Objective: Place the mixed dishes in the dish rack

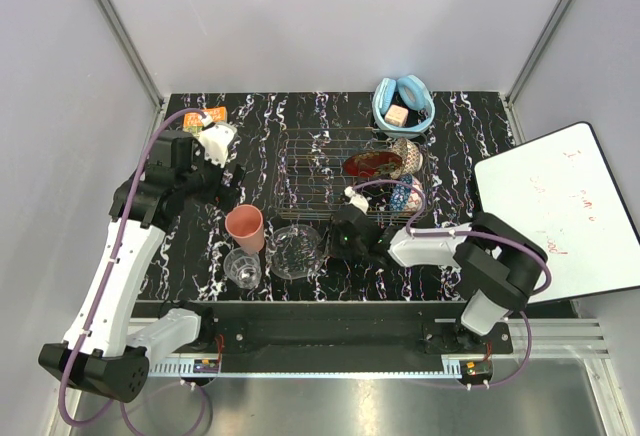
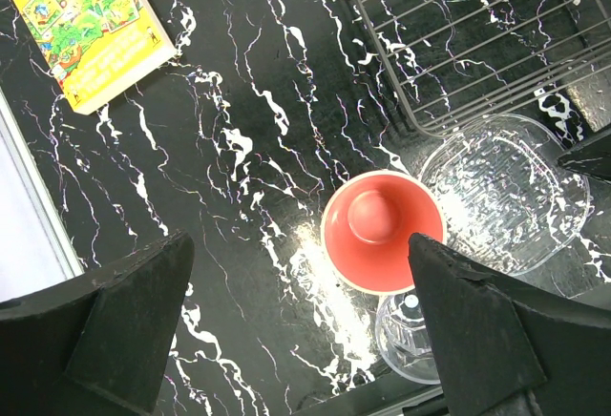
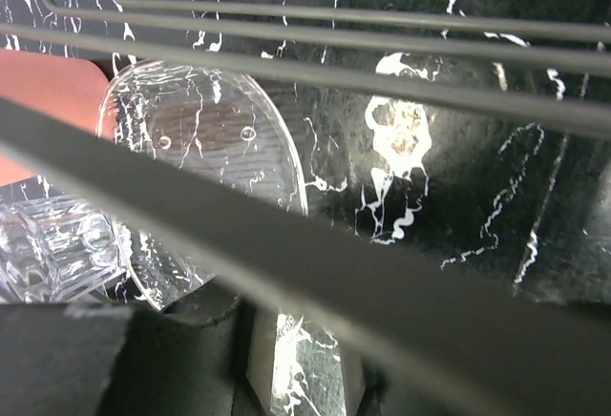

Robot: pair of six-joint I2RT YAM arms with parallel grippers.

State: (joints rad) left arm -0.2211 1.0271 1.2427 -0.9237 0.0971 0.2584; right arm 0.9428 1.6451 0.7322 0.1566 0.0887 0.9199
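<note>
Clear glass dish (image 1: 295,252), transparent, textured, beside upright salmon-pink cup (image 1: 245,228)

The table (image 2: 239,72) looks glossy, the dish rack (image 1: 320,171) metal wire, the cup (image 2: 382,230) plastic.

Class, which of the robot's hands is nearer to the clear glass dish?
Right. The right hand sits close beside the glass dish, at the rack's near edge. The left hand hangs farther off, beyond the pink cup.
</note>
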